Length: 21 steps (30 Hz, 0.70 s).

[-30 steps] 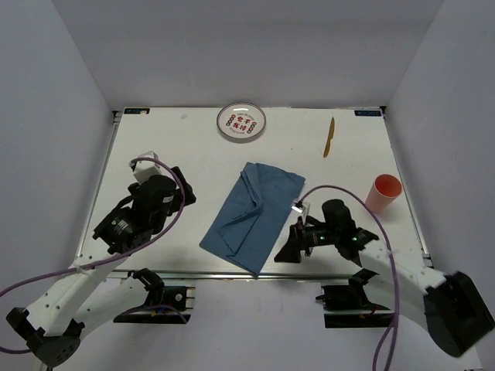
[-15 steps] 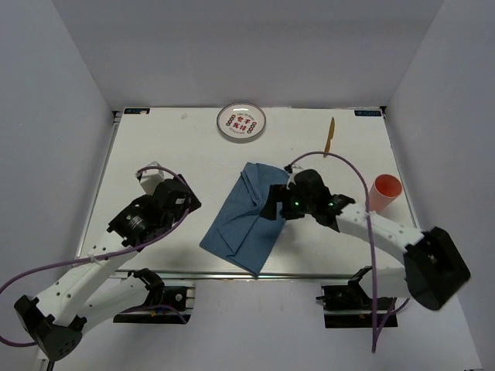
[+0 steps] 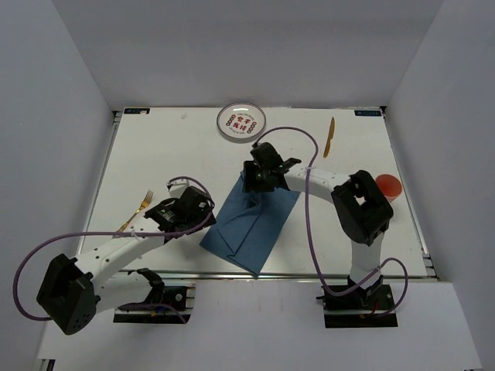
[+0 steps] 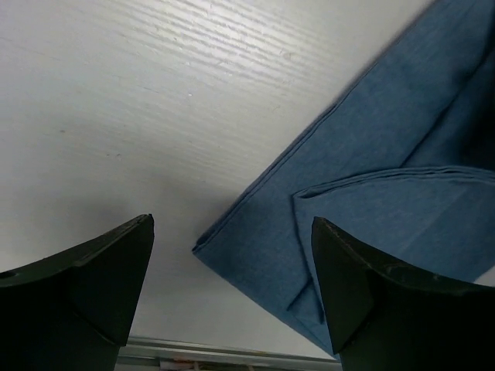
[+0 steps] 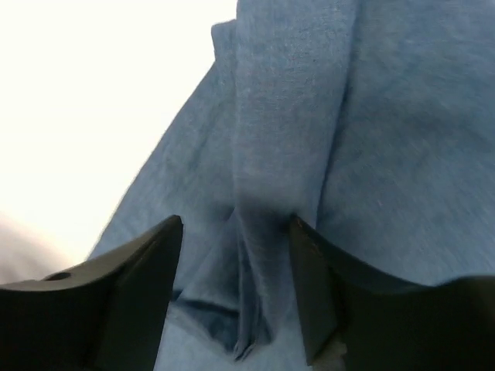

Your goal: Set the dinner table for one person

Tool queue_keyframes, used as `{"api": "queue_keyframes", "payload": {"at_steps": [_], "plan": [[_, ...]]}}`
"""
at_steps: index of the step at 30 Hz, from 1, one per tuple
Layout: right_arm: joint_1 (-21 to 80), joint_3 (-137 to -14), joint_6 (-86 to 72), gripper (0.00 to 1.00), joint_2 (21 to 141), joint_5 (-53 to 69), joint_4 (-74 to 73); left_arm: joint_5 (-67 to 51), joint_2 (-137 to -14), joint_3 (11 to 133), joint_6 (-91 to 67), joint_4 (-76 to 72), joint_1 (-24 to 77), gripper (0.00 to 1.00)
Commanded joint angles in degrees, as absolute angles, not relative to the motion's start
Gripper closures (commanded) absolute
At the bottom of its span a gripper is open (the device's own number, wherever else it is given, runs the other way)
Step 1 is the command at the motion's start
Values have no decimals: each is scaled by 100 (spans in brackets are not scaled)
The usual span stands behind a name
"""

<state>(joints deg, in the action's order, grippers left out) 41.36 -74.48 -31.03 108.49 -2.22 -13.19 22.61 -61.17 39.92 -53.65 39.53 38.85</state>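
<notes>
Closest in, the right gripper (image 5: 232, 224) sat low on the blue cloth placemat (image 3: 255, 224). Its two dark wedge-shaped fingers were parted astride a soft raised ridge of fabric; one finger touched the ridge, the other stood a little off it. Weave was fine and matte, rumpled into folds under the tips. The left gripper (image 4: 232, 232) was spread wide, nothing between its blunt black fingers, over the placemat's near-left corner, where two folded layers showed neat edges. The placemat lay skewed at the middle of the dinner table (image 3: 155, 154), a flat white top with faint grain and a silver rail along the near edge. A round plate (image 3: 241, 121) with red markings sat at the far edge, a slim gold fork (image 3: 138, 210) just beside the left arm, a gold-coloured knife (image 3: 329, 137) far right, and a red cup (image 3: 387, 185) beyond the right arm.
</notes>
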Motion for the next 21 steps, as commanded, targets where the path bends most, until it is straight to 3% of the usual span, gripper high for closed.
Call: {"api": "queue_keyframes", "payload": {"at_steps": [1, 2, 9, 10, 11, 14, 15, 19, 20, 21], "plan": [[4297, -7778, -3015, 42, 11127, -290, -1740, 1881, -6371, 3789, -5195, 3315, 3920, 9], [4324, -7874, -3015, 49, 11249, -307, -1784, 1785, -6485, 3753, -5177, 3261, 3920, 12], [4456, -8392, -2909, 50, 11592, -807, -2320, 1451, -7233, 3621, -4905, 2743, 3920, 22], [4465, -8437, -2883, 51, 11619, -869, -2373, 1415, -7364, 3630, -4878, 2673, 3920, 29], [4482, -8481, -2865, 59, 11663, -922, -2434, 1398, -7426, 3621, -4861, 2637, 3920, 34], [4544, -8596, -2830, 94, 11724, -984, -2514, 1336, -7593, 3595, -4860, 2558, 3920, 60], [4570, -8613, -2813, 100, 11733, -1010, -2557, 1319, -7637, 3603, -4852, 2558, 3920, 61], [4579, -8526, -2786, 100, 11628, -862, -2391, 1266, -7761, 3586, -4790, 2470, 3920, 85], [4588, -8482, -2769, 100, 11506, -766, -2321, 1266, -7778, 3569, -4773, 2461, 3920, 98], [4562, -8447, -2769, 100, 11435, -730, -2233, 1257, -7770, 3568, -4755, 2444, 3920, 100]]}}
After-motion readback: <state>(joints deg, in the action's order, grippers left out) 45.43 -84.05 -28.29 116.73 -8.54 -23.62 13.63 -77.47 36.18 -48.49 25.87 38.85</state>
